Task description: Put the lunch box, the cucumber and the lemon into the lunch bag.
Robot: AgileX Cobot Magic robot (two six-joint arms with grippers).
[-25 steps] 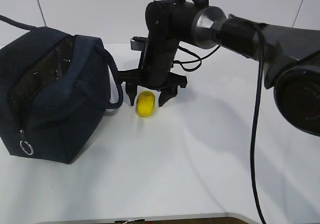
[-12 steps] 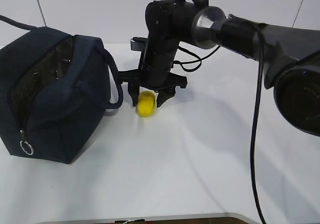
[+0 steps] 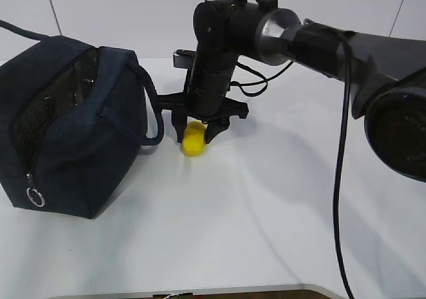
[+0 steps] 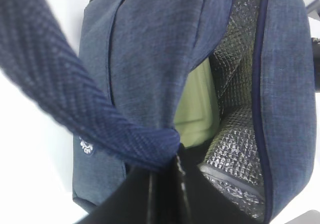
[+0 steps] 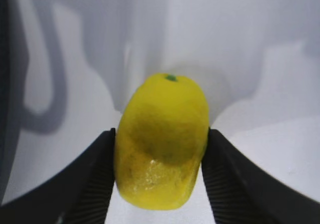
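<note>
we see the right gripper (image 3: 194, 134) reaching straight down at the middle of the white table (image 3: 266, 219), its two black fingers (image 5: 95, 179) pressed against both sides of the lemon (image 3: 193, 140). in the right wrist view the ribbed pads touch the yellow skin left and right, and the lemon's small green tip points away from the camera; the fruit sits on the table between them, so we call the right hand clenched on the lemon

the lunch bag (image 3: 66, 126) stands at the left of the exterior view, near the lemon but apart from it, its silver ring pull (image 3: 35, 197) hanging at the lower front corner and one loop handle (image 3: 152, 109) drooping down its right side toward the gripper

in the left wrist view the left gripper (image 4: 162, 184) is closed tight on a navy fabric handle strap (image 4: 75, 104) of the bag, the strap crossing the picture from the upper left down to the fingers. beyond it the bag's mouth gapes, showing the quilted shiny lining (image 4: 232, 134) and, inside, the pale green lid of the lunch box (image 4: 197, 109)

we cannot make out the cucumber in any view
</note>
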